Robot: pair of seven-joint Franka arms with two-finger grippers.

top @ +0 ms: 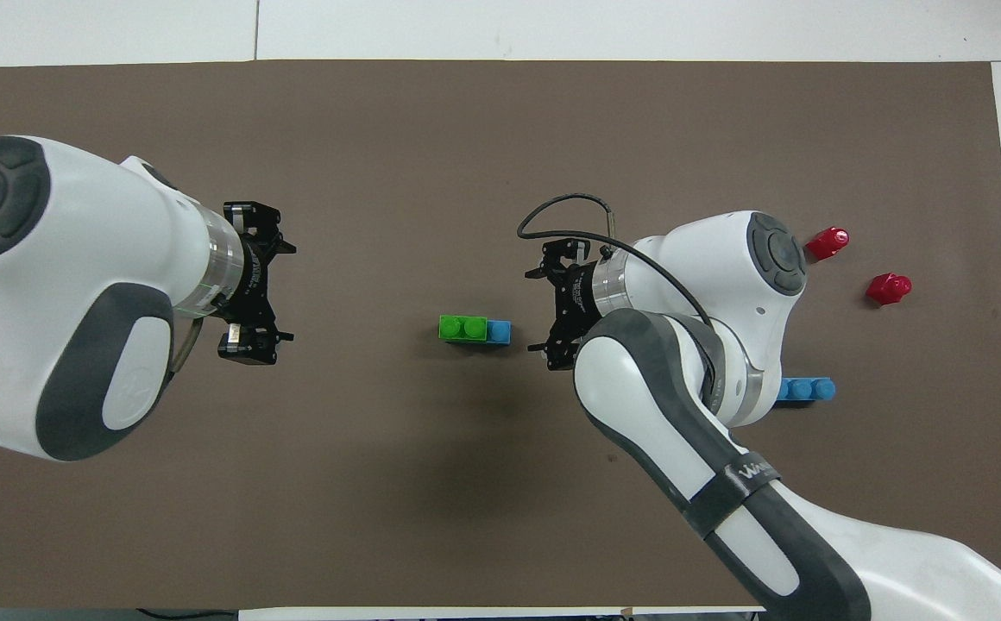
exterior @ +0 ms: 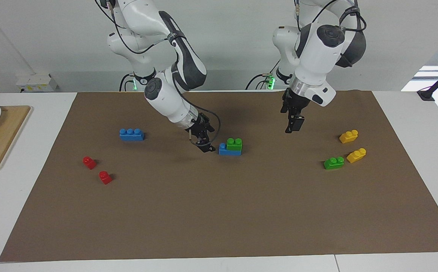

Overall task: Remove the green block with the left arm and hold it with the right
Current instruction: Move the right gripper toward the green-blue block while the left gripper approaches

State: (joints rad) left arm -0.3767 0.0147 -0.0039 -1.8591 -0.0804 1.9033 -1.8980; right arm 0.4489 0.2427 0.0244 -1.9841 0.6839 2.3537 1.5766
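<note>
A green block [exterior: 234, 144] [top: 462, 329] sits pressed onto one end of a blue brick [exterior: 225, 150] [top: 500, 332] in the middle of the brown mat. My right gripper [exterior: 205, 142] [top: 538, 310] is still well above the mat, near the blue brick's bare end, open. Open and raised, my left gripper [exterior: 293, 125] [top: 286, 294] hangs over the mat toward the left arm's end from the stack. A second green block [exterior: 333, 163] lies loose near that end; the left arm hides it in the overhead view.
Two yellow bricks [exterior: 348, 136] [exterior: 356, 155] lie by the loose green one. A loose blue brick [exterior: 131, 134] [top: 802, 390] and two red pieces [exterior: 89, 162] [exterior: 105, 177] lie toward the right arm's end. A wooden board [exterior: 0, 139] sits off the mat there.
</note>
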